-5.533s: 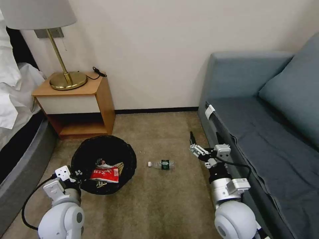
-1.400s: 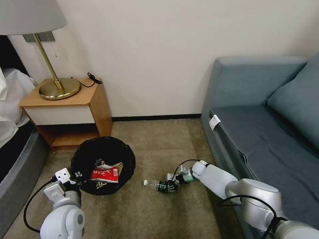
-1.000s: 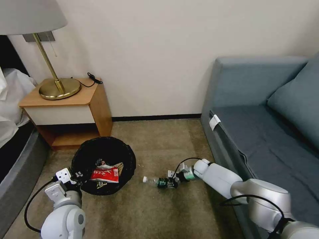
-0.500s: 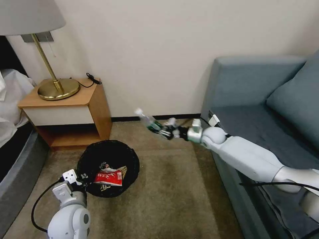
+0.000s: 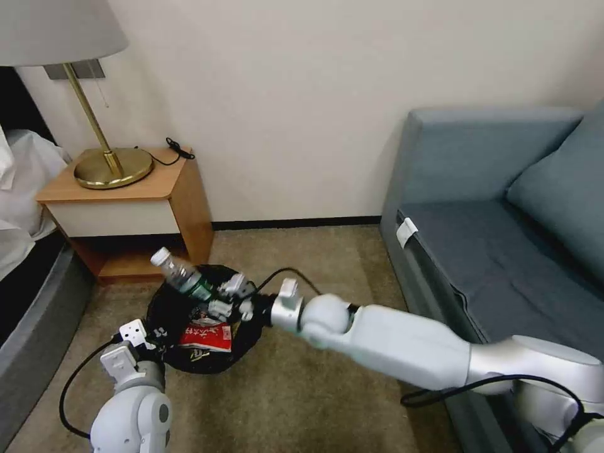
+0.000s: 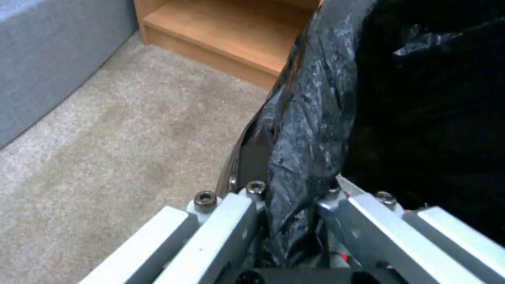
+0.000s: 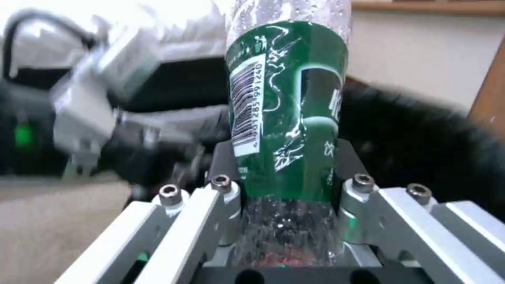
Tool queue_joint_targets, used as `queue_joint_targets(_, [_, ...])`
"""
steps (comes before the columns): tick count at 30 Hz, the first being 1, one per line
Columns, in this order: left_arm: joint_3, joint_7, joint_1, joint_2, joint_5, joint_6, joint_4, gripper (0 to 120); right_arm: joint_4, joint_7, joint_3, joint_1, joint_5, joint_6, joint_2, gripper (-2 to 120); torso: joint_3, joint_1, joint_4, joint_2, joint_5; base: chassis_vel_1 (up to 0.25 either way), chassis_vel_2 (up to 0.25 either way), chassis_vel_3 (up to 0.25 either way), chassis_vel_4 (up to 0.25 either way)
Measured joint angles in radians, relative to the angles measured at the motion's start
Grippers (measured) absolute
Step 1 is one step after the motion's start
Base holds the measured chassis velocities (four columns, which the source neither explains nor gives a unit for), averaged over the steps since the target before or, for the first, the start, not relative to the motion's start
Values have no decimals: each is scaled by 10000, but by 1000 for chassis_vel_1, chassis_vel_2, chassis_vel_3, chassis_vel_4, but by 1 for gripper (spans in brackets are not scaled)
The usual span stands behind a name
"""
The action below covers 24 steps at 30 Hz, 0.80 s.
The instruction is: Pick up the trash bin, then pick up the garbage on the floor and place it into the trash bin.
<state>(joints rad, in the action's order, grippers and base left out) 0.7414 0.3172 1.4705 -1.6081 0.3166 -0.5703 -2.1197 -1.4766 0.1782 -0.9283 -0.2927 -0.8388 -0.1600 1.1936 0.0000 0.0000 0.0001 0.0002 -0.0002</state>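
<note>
Over trash bin (image 5: 165, 309), right gripper (image 5: 217, 301) w/ bottle (image 5: 182, 277), barcode wrist-side

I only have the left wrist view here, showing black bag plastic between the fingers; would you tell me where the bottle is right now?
Observer: The bottle is held in the right gripper, above the open trash bin, cap pointing up and away from the arm.
Operator: Thank you. Is the grip on it secure?
Observer: In the right wrist view the fingers clamp its clear body just below the green label.
Operator: And is anything already in the bin?
Observer: Yes, a red-and-white snack packet lies inside, and the left gripper pinches the bin's rim at its left side.
</note>
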Motion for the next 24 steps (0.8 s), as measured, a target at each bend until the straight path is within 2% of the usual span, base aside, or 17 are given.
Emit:
queue_joint_targets(2, [-11,3,-23,0,3,-14,0,2,6,-66,-47,-148,45,-16,19,21,0,0,0,0,1,0,0,0,0])
queue_joint_targets(3, [-23,4,-38,0,9,-17,1,2,-6,-82,-68,-243,75,-31,15,26,0,0,-2,0,1,0,0,0,0])
queue_joint_targets(5, [-26,4,-41,0,11,-17,1,2,-8,-82,-72,-257,94,-37,12,28,0,0,-2,0,2,0,0,0,0])
queue_joint_targets(6, [-30,5,-47,0,26,-23,2,2,-2,-84,-71,-279,168,-64,1,35,0,0,-2,0,1,0,0,0,0])
queue_joint_targets(7, [-30,5,-47,0,26,-23,2,2,-2,-84,-71,-279,168,-64,1,35,0,0,-2,0,1,0,0,0,0])
queue_joint_targets(10, [-26,13,-46,0,67,-26,-6,2,24,-56,-68,-246,212,-128,-87,48,0,0,-1,0,2,0,0,0,0])
queue_joint_targets(11, [-22,16,-44,0,90,-26,-20,2,17,-35,-65,-190,218,-144,-147,54,0,0,-2,0,2,0,0,0,0])
queue_joint_targets(12, [-22,16,-44,0,90,-26,-20,2,17,-35,-65,-190,218,-144,-147,54,0,0,-2,0,2,0,0,0,0])
queue_joint_targets(15, [-2,30,-24,0,151,-28,-71,2,24,-17,-64,-147,256,-175,-168,67,0,0,-1,-1,2,0,0,0,0])
queue_joint_targets(17, [6,36,-16,0,169,-29,-83,2,30,-12,-60,-146,272,-181,-169,70,0,0,-1,-1,2,0,0,0,0])
queue_joint_targets(20, [27,48,15,0,211,-30,-116,2,56,6,-54,-188,367,-208,-161,86,0,0,-2,-2,2,0,0,0,0])
queue_joint_targets(23, [30,63,23,0,228,-30,-122,2,66,6,-56,-190,404,-232,-157,90,0,0,-2,-2,2,0,0,0,0])
queue_joint_targets(24, [33,161,53,0,353,-40,-151,2,70,6,-16,-165,483,-304,-166,98,0,0,0,-2,2,0,0,0,0])
